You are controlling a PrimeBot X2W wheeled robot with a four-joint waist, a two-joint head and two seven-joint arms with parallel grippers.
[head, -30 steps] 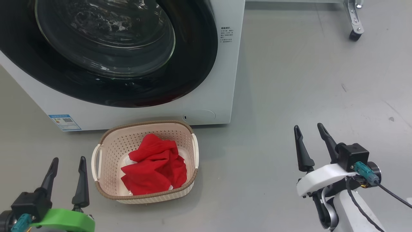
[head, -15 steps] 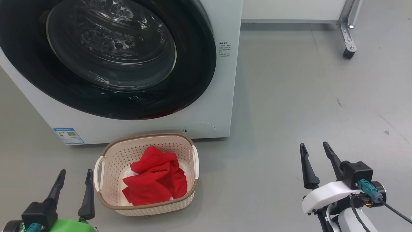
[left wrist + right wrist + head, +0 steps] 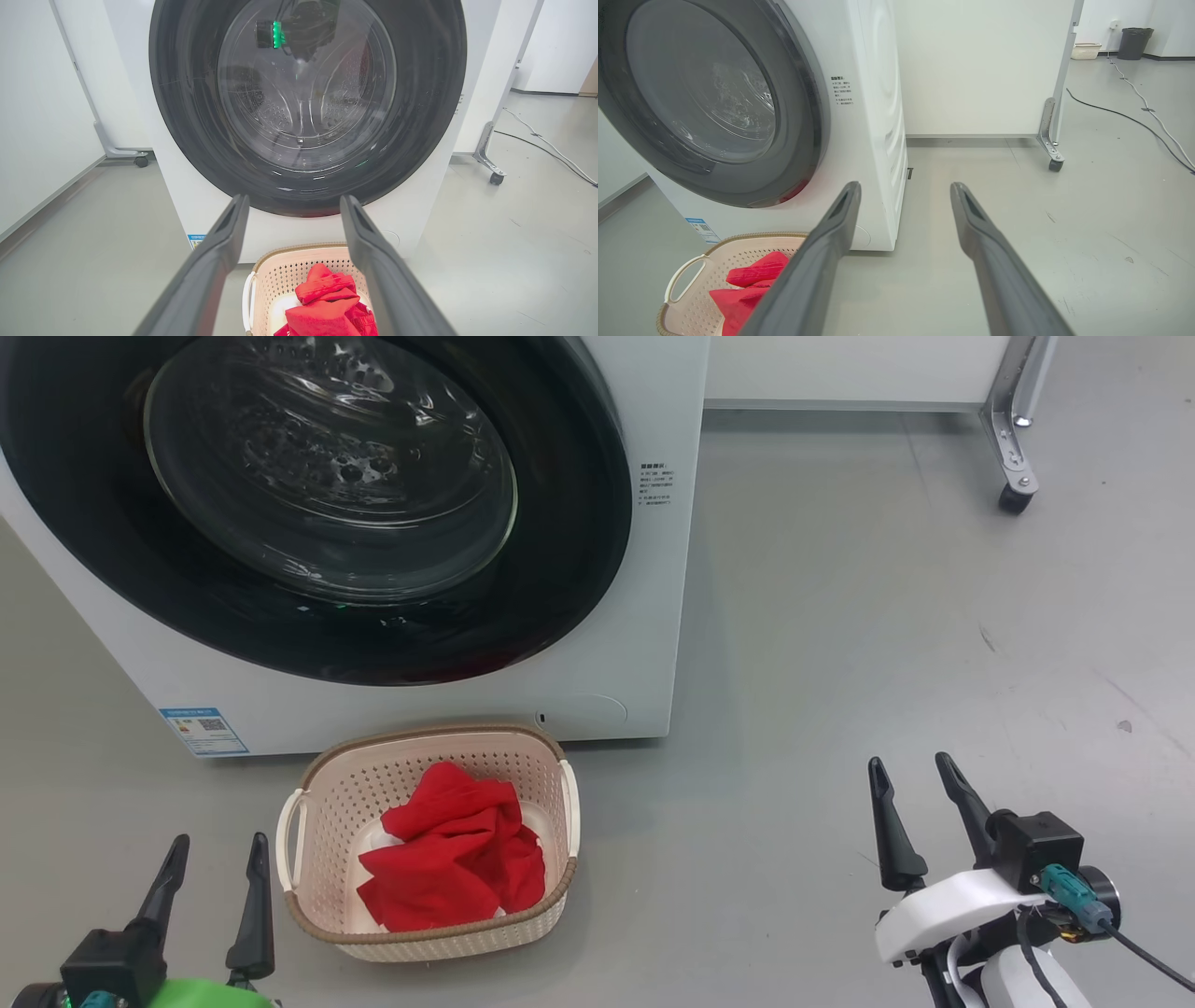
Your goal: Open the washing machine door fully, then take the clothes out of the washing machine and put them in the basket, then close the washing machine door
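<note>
The washing machine (image 3: 644, 616) (image 3: 187, 200) (image 3: 878, 116) stands white on the floor with its round black washing machine door (image 3: 308, 504) (image 3: 306, 93) (image 3: 705, 93) lying flat against the front. In front of it sits the cream basket (image 3: 308, 845) (image 3: 271, 280) (image 3: 686, 303), and the red clothes (image 3: 453, 863) (image 3: 334, 303) (image 3: 747, 284) lie crumpled inside. My left gripper (image 3: 217, 845) (image 3: 292, 200) is open and empty, just left of the basket. My right gripper (image 3: 910, 765) (image 3: 906, 186) is open and empty, well to the right over bare floor.
A blue sticker (image 3: 203, 731) sits low on the machine's front. A white panel on a metal foot with a caster (image 3: 1013, 499) (image 3: 1055, 164) stands at the back right. A black cable (image 3: 1134, 121) runs across the floor; a bin (image 3: 1134, 43) stands far off.
The head camera has tilted, so the whole picture has slid down. Both grippers stay open and empty, and the basket and clothes have not moved.
</note>
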